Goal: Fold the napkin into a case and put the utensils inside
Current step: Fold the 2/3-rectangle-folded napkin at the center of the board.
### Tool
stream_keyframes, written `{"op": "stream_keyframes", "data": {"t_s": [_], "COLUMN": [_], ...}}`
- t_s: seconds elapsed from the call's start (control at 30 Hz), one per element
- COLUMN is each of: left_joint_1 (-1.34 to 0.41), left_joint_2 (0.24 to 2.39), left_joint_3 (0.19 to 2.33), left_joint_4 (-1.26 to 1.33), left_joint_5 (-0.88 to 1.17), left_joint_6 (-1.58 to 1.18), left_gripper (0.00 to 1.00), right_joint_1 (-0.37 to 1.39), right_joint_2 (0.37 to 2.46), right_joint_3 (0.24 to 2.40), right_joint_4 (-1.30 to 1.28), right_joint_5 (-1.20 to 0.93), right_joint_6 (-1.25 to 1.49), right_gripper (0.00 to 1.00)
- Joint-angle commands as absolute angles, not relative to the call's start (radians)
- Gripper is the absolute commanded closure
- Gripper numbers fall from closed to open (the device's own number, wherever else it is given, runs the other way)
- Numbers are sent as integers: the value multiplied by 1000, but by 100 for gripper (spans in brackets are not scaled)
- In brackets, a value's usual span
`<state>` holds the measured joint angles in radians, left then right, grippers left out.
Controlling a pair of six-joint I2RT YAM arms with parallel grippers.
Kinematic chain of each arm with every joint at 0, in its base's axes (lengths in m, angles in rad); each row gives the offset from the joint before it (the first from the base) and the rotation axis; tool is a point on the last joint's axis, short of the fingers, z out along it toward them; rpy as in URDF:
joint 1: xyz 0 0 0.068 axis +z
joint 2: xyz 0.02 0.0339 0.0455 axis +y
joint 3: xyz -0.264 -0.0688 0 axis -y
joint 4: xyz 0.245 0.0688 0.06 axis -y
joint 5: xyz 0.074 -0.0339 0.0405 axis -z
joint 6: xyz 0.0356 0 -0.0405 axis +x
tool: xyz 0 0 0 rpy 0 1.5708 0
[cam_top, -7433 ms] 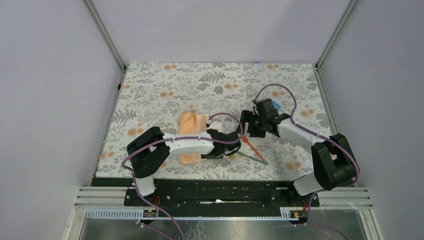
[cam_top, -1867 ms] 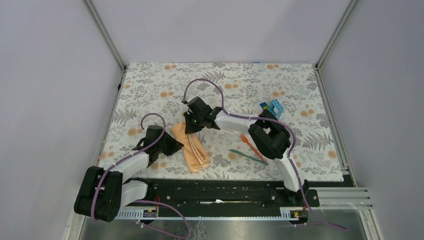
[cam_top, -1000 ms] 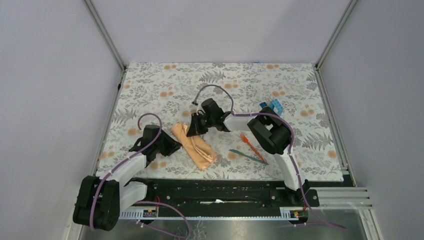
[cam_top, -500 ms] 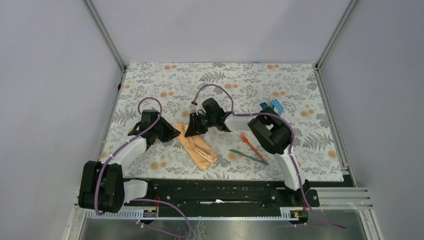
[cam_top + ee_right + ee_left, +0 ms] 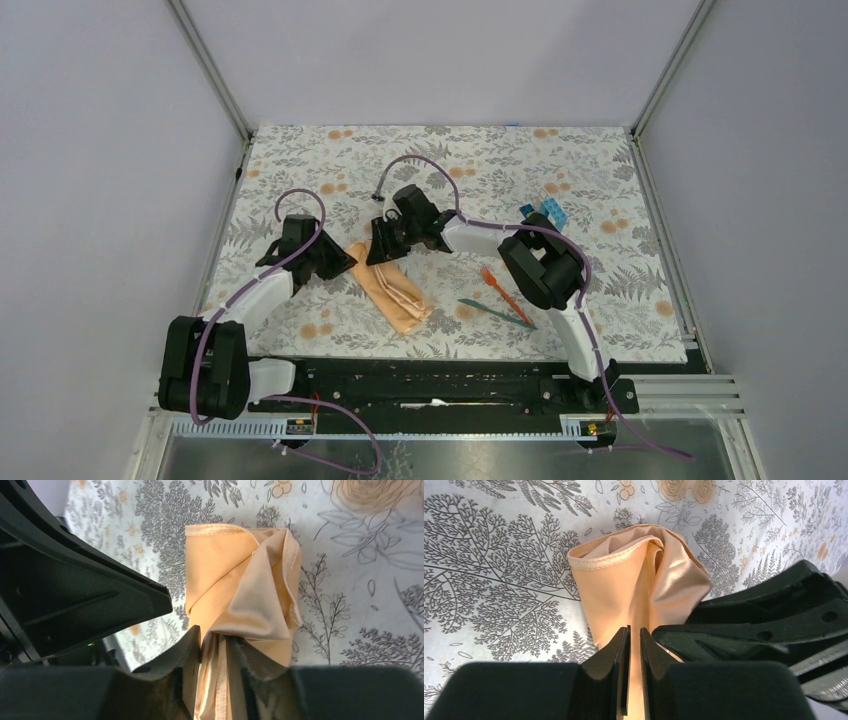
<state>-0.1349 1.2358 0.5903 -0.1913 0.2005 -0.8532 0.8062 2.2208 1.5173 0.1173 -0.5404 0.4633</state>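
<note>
We find the left gripper (image 5: 634, 629) in the left-centre of the overhead frame. Its arm reaches up from the lower left and turns rightward onto the upper-left end of the napkin (image 5: 395, 293). Its fingers are drawn almost together over the cloth, and we cannot tell whether a ply is caught between them. The napkin lies as a narrow folded packet on the floral mat (image 5: 300, 170), its long axis running from upper left down to lower right. The right gripper (image 5: 214, 637) meets the same upper end from the upper right and is still closing on a bunched fold that rises between its fingers. Its forearm stretches leftward from an elbow folded at right of centre. The utensils, orange (image 5: 497, 288) and teal (image 5: 498, 312), lie apart to the right of the packet. We judge the right arm the nearer to them.
</note>
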Motion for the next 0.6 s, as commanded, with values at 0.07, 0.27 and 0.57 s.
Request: {"op": "stream_keyframes", "data": {"t_s": [0.07,0.27,0.57], "left_joint_1": [-78,24,17], "left_joint_2": [1262,1376,1436], "left_joint_3": [631,677,724], "left_joint_4": [-179,-105,-158], "left_joint_5": [242,481,469], "left_joint_6": [-833,-876,-895], "left_gripper": [83,53,44], "right_joint_1": [879,927,928], "right_joint_2": [2206,2185,2161], "right_joint_3": [1611,1559,1504], "right_joint_4": [-83,-35,58], "right_joint_5": [-369,-265,-274], "right_joint_6": [280,179,144], "right_gripper": [76,100,100]}}
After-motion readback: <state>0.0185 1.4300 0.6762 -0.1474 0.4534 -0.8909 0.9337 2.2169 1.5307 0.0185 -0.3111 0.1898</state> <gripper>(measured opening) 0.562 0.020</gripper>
